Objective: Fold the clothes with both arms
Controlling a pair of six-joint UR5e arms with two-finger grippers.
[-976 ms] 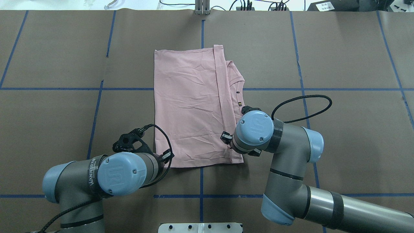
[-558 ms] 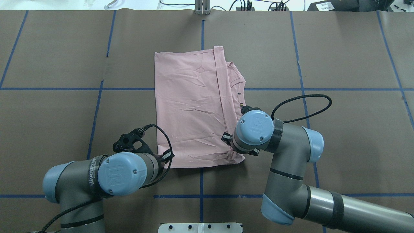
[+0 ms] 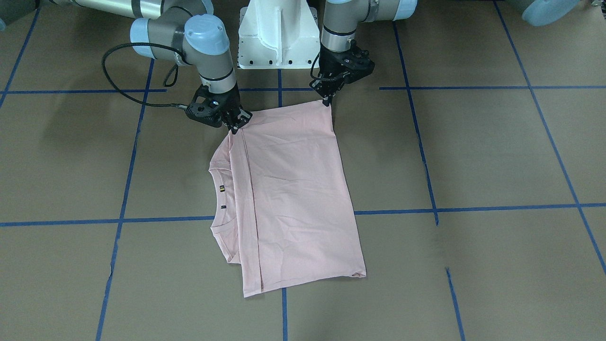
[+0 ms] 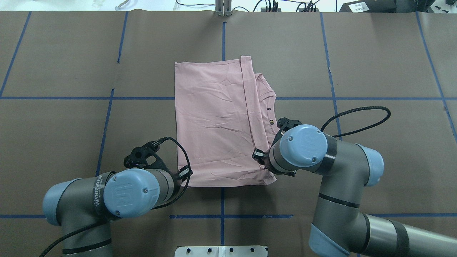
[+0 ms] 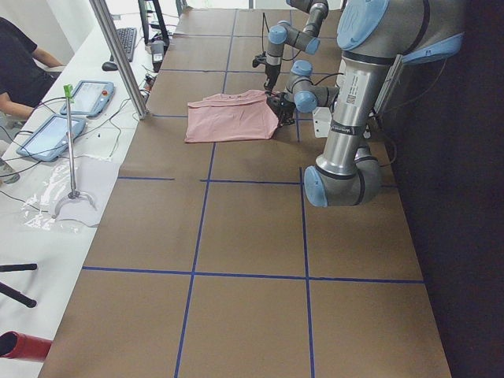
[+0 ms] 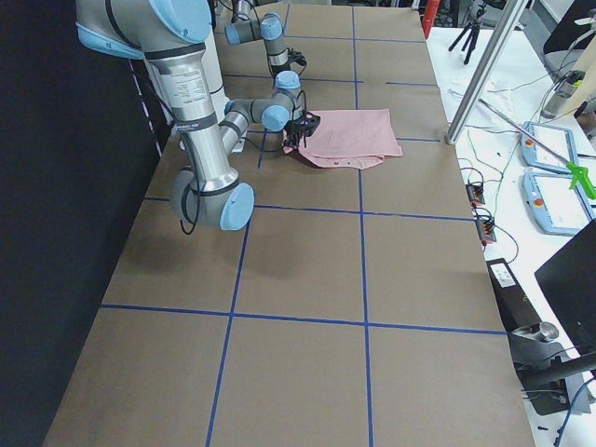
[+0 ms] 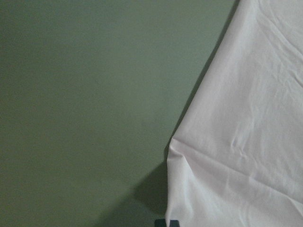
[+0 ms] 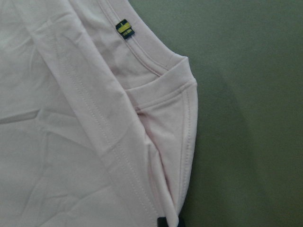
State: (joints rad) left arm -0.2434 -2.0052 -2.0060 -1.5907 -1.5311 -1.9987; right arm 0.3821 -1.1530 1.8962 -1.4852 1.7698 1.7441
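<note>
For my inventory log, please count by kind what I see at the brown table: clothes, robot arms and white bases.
pink T-shirt: 1
robot arms: 2, the left arm and the right arm
white base: 1
Total: 4

Pink T-shirt [image 4: 214,121], seemingly black-yellow tag [image 8: 124,27], brown blue-lined table [image 4: 375,64].

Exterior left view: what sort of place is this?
Likely a robotics lab: blue-taped grid table, seated operator by pendant-like tablets, left arm and right arm at a pink T-shirt.
</note>
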